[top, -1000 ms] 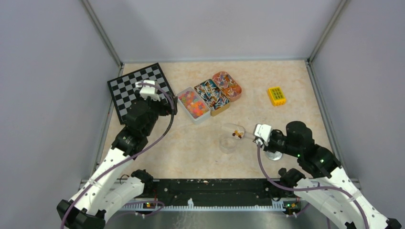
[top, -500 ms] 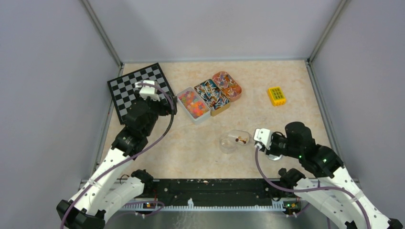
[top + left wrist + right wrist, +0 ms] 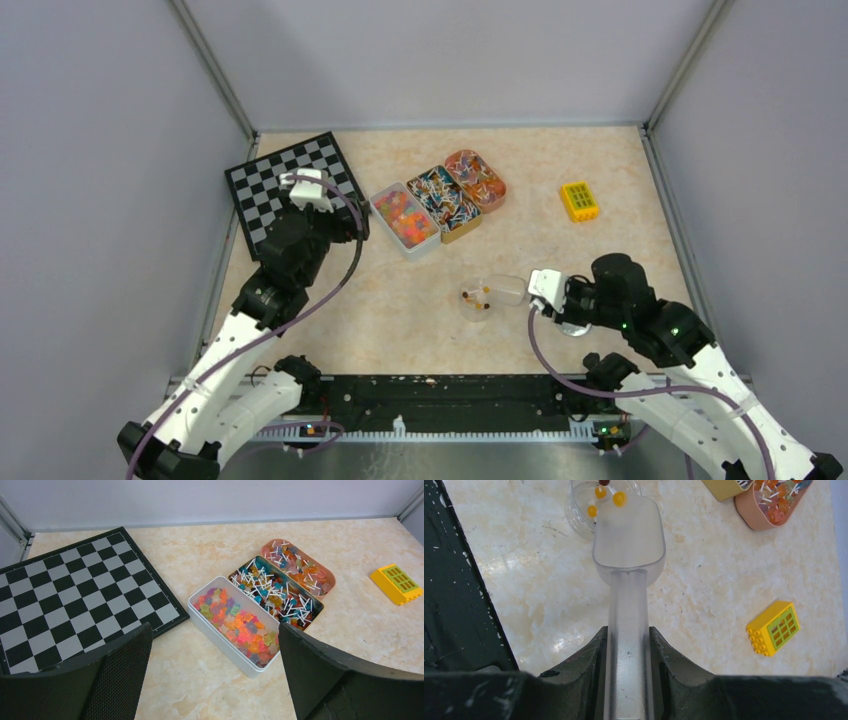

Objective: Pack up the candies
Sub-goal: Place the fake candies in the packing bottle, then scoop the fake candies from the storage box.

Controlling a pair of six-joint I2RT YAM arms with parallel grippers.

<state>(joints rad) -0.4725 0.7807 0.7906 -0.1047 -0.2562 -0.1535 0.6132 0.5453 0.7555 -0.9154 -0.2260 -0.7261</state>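
Note:
My right gripper [image 3: 627, 632] is shut on the handle of a clear plastic scoop [image 3: 629, 535]. The scoop's tip lies tilted over the rim of a small clear jar [image 3: 576, 515]. A few orange and dark red candies [image 3: 619, 499] are at the scoop's lip, dropping into the jar. In the top view the jar [image 3: 476, 306] stands mid-table with candies [image 3: 474, 296] in its mouth. A white tin [image 3: 235, 625] holds many star-shaped candies. My left gripper [image 3: 214, 630] is open and empty, hovering above the table just before that tin.
Two tins of lollipop sweets, a dark one [image 3: 275, 592] and an orange one [image 3: 299, 572], stand beside the white tin. A chessboard [image 3: 285, 185] lies back left. A yellow block [image 3: 579, 200] with green squares sits back right. A round metal lid [image 3: 573, 326] lies under my right arm.
My right gripper has lowered and tipped the scoop toward the jar. The candies have slid from the scoop's bowl to its lip and into the jar mouth. The left arm has not moved.

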